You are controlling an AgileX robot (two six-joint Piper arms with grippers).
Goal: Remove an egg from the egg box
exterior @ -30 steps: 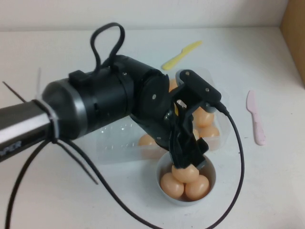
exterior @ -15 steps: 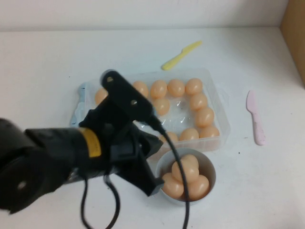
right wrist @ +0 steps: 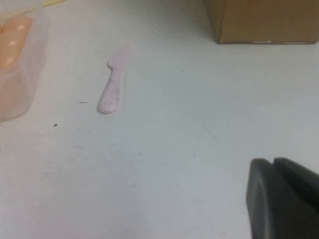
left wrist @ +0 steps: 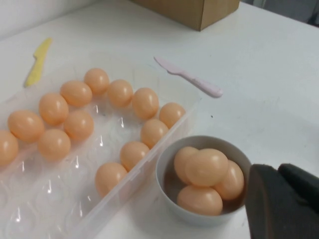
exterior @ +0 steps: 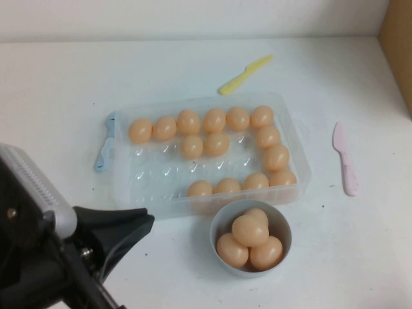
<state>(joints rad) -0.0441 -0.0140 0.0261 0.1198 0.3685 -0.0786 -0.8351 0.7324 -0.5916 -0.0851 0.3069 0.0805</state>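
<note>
Eggs sit four deep in the grey bowl [exterior: 251,239] beside the empty, clenched left end effector [exterior: 119,225], fourteen wait beyond in the egg box [exterior: 154,209] — transfer looks done — and the right end effector [right wrist: 284,199], clenched too, hangs over bare counter [right wrist: 164,149].

bowl [exterior: 219,226]; pink knife [exterior: 344,159]; yellow knife [exterior: 243,74]

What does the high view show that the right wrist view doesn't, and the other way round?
Of the two, only the high view shows the bowl of eggs, the blue knife and the left gripper at the near left. Only the right wrist view shows the right gripper, above bare table. Both show the pink knife, the yellow knife, the cardboard box and the egg box.
</note>
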